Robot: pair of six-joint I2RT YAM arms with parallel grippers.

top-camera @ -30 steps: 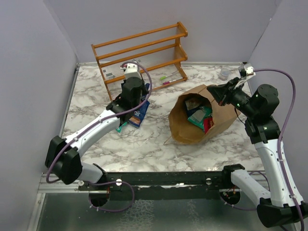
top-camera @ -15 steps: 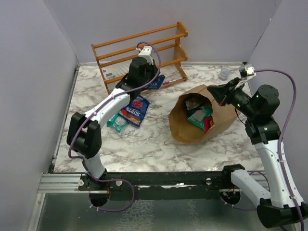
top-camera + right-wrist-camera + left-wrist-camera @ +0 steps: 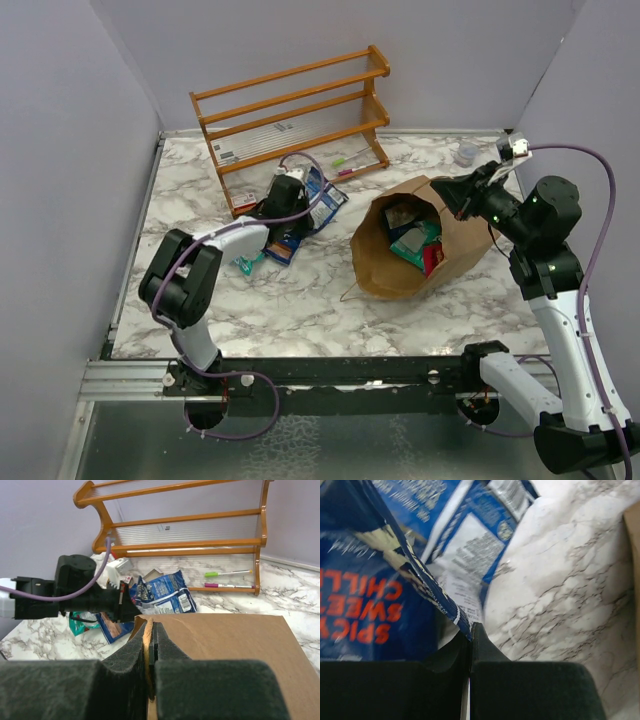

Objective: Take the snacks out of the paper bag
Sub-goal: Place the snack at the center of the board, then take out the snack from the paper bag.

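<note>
The paper bag (image 3: 460,235) lies on its side at the right of the table, mouth toward the front left. Several snacks (image 3: 415,242) show inside it. My right gripper (image 3: 448,192) (image 3: 151,630) is shut on the bag's paper (image 3: 148,645) at its far upper edge. My left gripper (image 3: 298,195) (image 3: 471,630) sits low over the table left of the bag, shut on the edge of a blue-and-white packet. A dark blue packet (image 3: 284,243) with orange lettering and a teal packet (image 3: 245,263) rest nearer the front.
A wooden rack (image 3: 290,110) stands tilted at the back, close behind the left gripper. A green pen (image 3: 343,160) and a pink pen (image 3: 347,172) lie by its right foot. A small clear cup (image 3: 466,152) sits at the back right corner. Grey walls enclose the table.
The left arm rose from over the packets toward the rack carrying a blue packet, then dropped low to the table beside the bag. The right arm and the bag stayed still.
</note>
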